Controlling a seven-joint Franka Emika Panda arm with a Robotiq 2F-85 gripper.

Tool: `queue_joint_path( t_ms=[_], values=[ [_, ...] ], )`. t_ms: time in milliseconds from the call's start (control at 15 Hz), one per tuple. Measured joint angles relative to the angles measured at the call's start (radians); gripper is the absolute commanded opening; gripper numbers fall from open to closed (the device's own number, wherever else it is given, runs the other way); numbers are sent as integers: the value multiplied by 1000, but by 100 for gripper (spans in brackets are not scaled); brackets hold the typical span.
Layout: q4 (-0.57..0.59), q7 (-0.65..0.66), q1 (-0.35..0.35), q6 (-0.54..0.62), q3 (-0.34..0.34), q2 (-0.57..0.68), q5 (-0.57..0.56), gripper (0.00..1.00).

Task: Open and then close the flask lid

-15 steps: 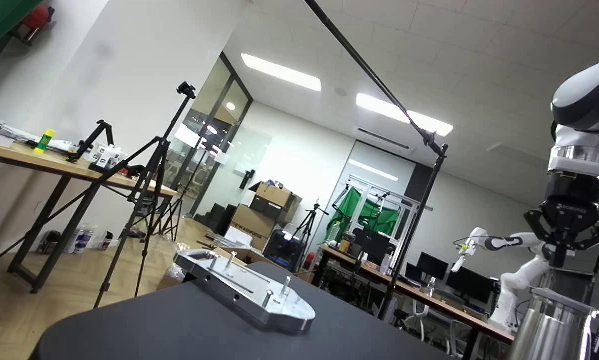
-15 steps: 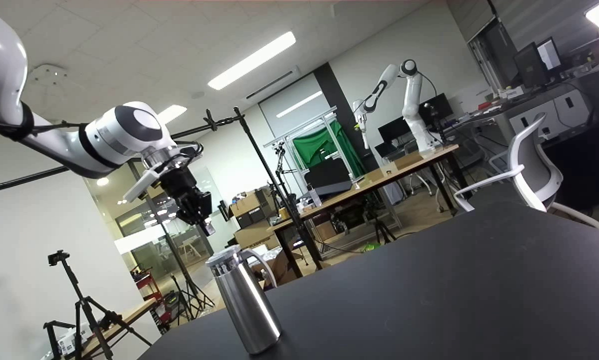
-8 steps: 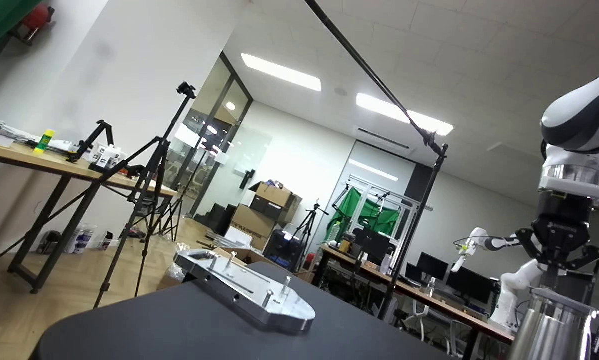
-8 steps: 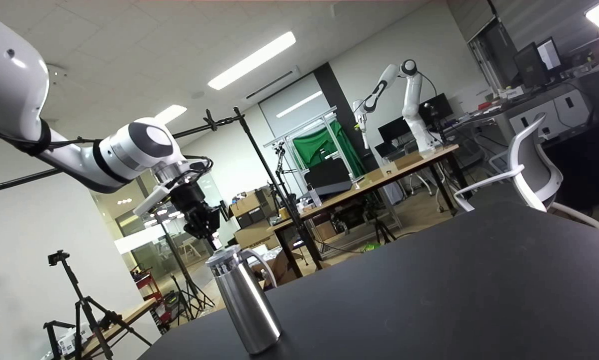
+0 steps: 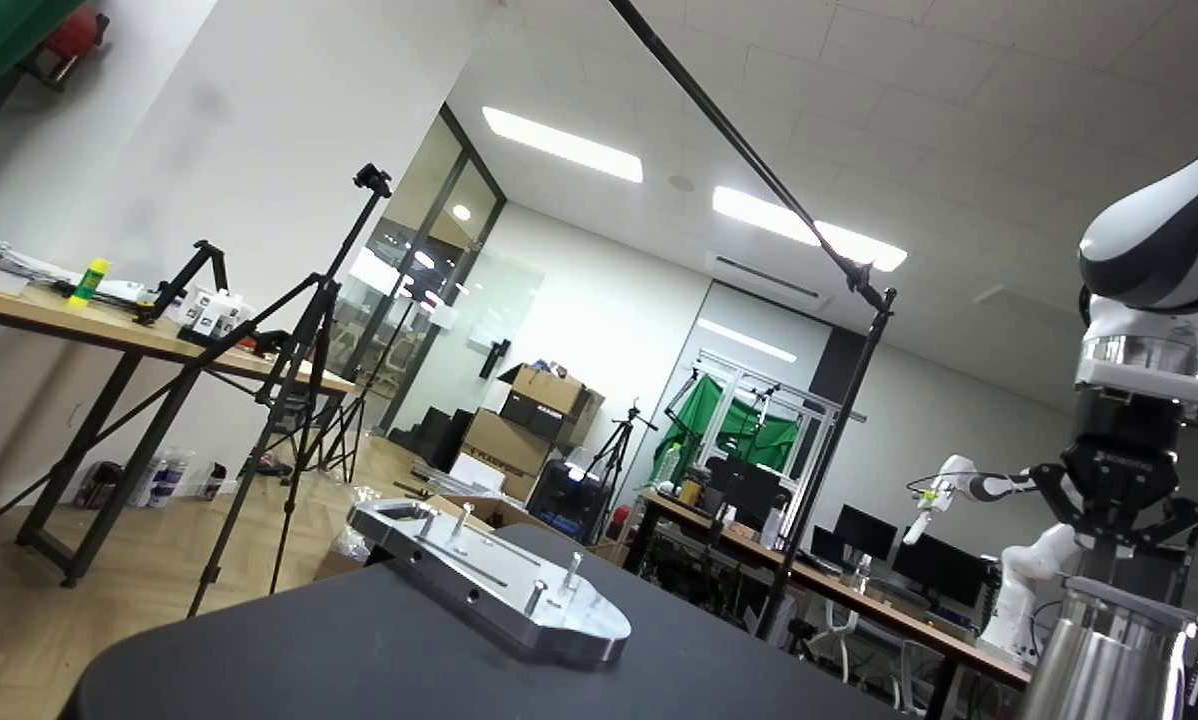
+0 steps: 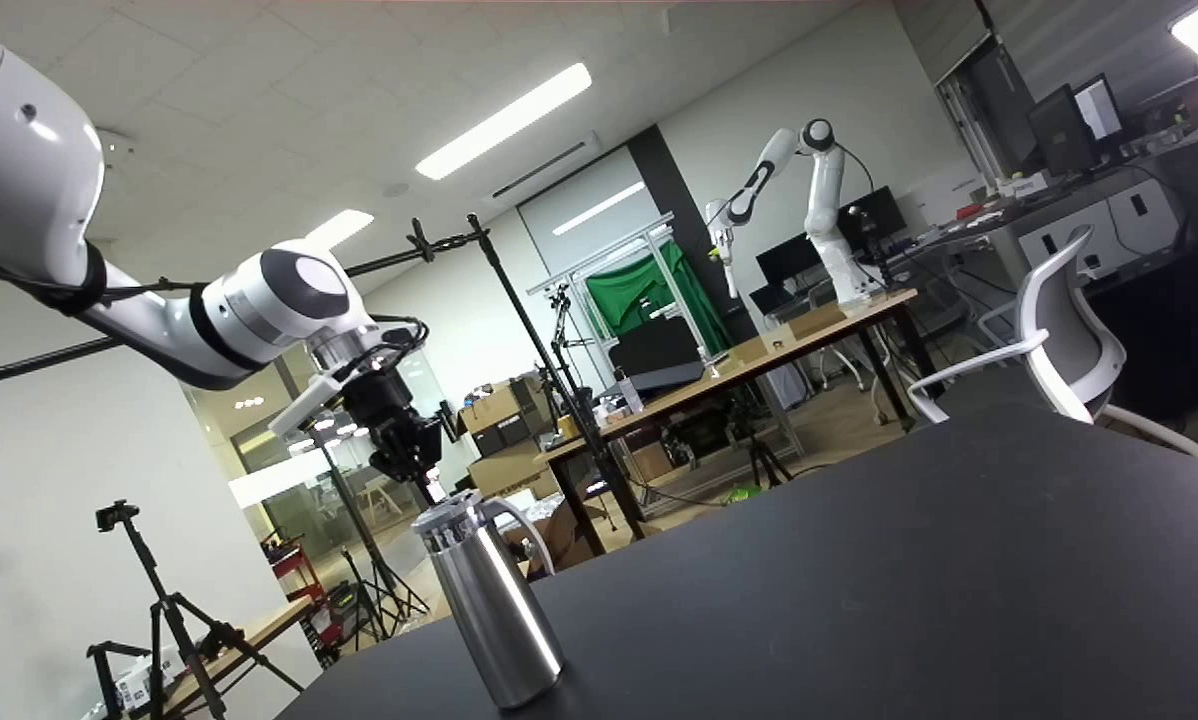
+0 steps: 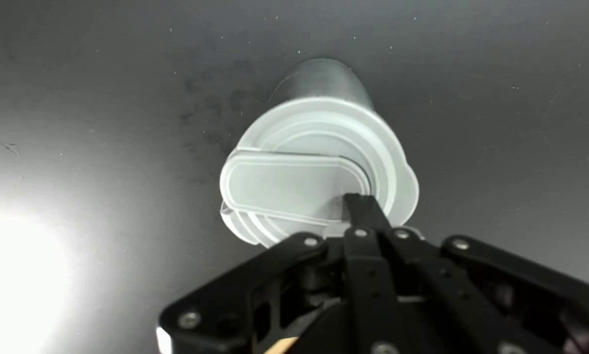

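Note:
The flask [image 6: 499,610] is a shiny steel jug with a grey lid [image 6: 447,512] and a handle [image 6: 527,532]. It stands on the dark table in both exterior views, cut off at the lower right in an exterior view [image 5: 1104,665]. In the wrist view, a long rounded flap [image 7: 294,187] lies flat across the round lid top. My gripper [image 7: 359,197] is shut with its fingers together and nothing between them. Its tips point down at the flap's end and appear to touch it. The gripper hides part of the lid's near edge; the handle is not visible in the wrist view.
A silver metal plate with upright pegs [image 5: 499,585] lies on the dark table [image 6: 859,580]. A black boom pole [image 5: 829,450] and a tripod [image 5: 309,350] stand beyond it. A white chair [image 6: 1059,340] is beside the table. Another white arm [image 6: 824,210] stands farther back.
My gripper has come down from above the flask until its tips are at the lid. In the last half second it has moved very little. The flask has hardly moved.

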Motion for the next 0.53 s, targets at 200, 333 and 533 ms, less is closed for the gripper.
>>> queue_joint_path(
  t_ms=[200, 333, 533],
  values=[
    [5, 0, 0, -18, -4, 6, 0, 0],
    [8, 1, 0, -24, -4, 8, -1, 0],
    [11, 0, 2, -26, -4, 8, -1, 0]
  ],
)
